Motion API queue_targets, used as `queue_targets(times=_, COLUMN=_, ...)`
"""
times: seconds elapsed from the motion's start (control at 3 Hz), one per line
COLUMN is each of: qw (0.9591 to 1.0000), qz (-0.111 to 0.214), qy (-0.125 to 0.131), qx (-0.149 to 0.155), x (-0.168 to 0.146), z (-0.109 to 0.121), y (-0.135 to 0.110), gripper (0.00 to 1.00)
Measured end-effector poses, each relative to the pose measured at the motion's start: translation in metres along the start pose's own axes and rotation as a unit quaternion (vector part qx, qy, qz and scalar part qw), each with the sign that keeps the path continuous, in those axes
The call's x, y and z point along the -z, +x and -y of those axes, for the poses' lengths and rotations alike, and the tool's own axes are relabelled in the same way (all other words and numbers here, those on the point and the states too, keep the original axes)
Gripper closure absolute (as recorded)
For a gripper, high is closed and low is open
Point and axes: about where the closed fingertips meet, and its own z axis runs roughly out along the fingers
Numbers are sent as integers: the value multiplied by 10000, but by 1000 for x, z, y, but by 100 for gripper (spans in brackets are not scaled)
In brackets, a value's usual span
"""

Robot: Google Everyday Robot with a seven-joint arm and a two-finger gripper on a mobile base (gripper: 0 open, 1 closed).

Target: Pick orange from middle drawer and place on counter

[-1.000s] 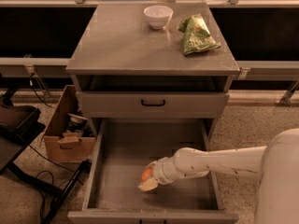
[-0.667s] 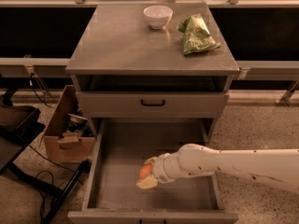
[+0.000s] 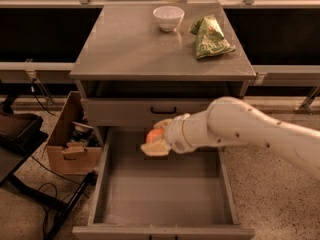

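Right, in the camera view the gripper [image 3: 157, 138] is grasping the orange [image 3: 154, 133], its pale fingers [image 3: 155, 149] clamping the fruit from above and below. The white arm [image 3: 235, 126] is reaching in from the right, just under the counter [image 3: 125, 49].

The orange is hanging below the counter's front edge. It looks to be riding above the back of the open middle drawer [image 3: 102, 184] rather than resting on the drawer floor. Between fruit and counter, the closed drawer front [image 3: 120, 111] with its black handle is showing just behind the gripper.

That is the relation everything is turning on: the counter is lying up and beyond the gripper. The lift is probably needing to clear that front lip before anything goes forward.

On the counter, a white bowl [image 3: 168, 17] is sitting at the far edge. A green snack bag [image 3: 210, 36] is lying toward the far right. The near left half is looking like the easier landing spot.

Beside the counter's left leg, a cardboard box [image 3: 67, 146] is sitting on the floor.
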Motion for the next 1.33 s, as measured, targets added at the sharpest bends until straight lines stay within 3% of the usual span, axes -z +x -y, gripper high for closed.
queue_targets(times=0.33, qw=9989, qz=145, qy=2, qx=-437, x=46, z=38, y=-60, gripper=100)
queue_targets(times=0.67, qw=9962, qz=509, qy=238, qx=-671, x=84, z=83, y=-105, gripper=100)
queue_targets(times=1.0, qw=9955, qz=640, qy=356, qx=-594, x=95, z=92, y=-120, gripper=100)
queue_targets(times=1.33, qw=9955, qz=640, qy=355, qx=-593, x=95, z=92, y=-120, gripper=100)
